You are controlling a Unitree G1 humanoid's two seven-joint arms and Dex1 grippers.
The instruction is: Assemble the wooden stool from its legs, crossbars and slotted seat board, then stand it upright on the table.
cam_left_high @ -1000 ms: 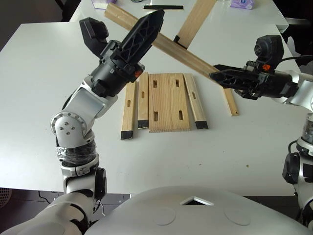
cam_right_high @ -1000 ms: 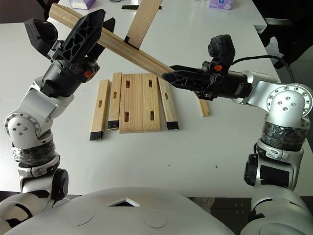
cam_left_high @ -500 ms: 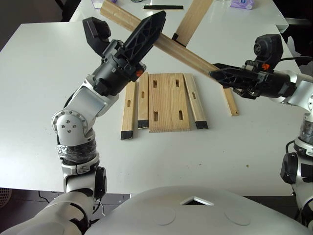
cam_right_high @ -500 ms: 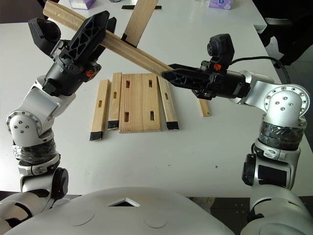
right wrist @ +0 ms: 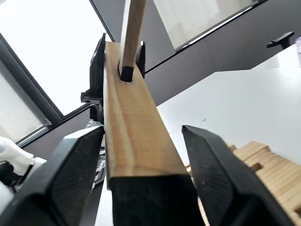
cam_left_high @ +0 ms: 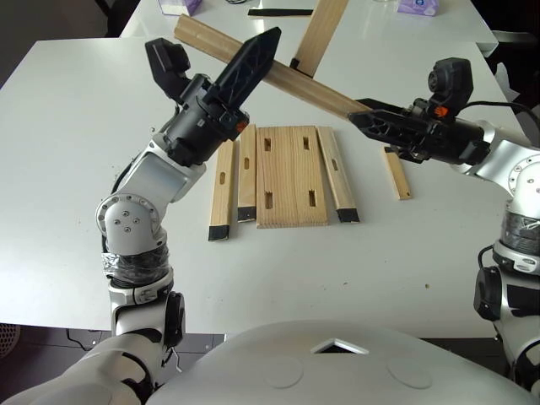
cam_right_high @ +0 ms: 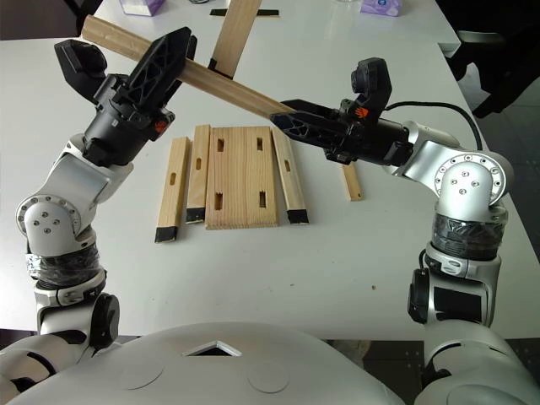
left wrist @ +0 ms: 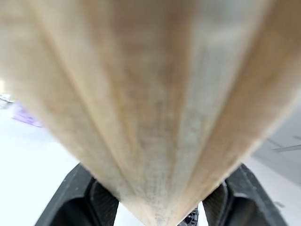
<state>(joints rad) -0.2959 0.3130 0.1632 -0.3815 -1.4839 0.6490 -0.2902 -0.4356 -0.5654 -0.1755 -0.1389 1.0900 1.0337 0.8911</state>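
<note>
Holding one stool leg [cam_left_high: 295, 80] in the air with my left arm, I keep it slanted above the table [cam_left_high: 67, 169], high on my left and dropping toward my right. My left gripper [cam_left_high: 268, 42] is clamped across the leg near its raised end, the wood packed tight between the two fingers in the left wrist view. My right gripper [cam_left_high: 356, 112] is opening around the lower, black-tipped end, a finger to either side. A crossbar [cam_left_high: 314, 34] stands plugged into the leg's slot and angles up and away. Carrying the piece with my left gripper alone as the right lets go seems meant to steady this joined pair while I line it up for the next fit.

Below, the slotted seat board [cam_left_high: 291, 177] lies flat with its slots facing up. Two more legs [cam_left_high: 222, 190] lie just beside its left edge and one rests against its right. A short loose crossbar [cam_left_high: 395, 173] sits apart to the right, under my right arm. I judge the assembly to be at an early stage.
</note>
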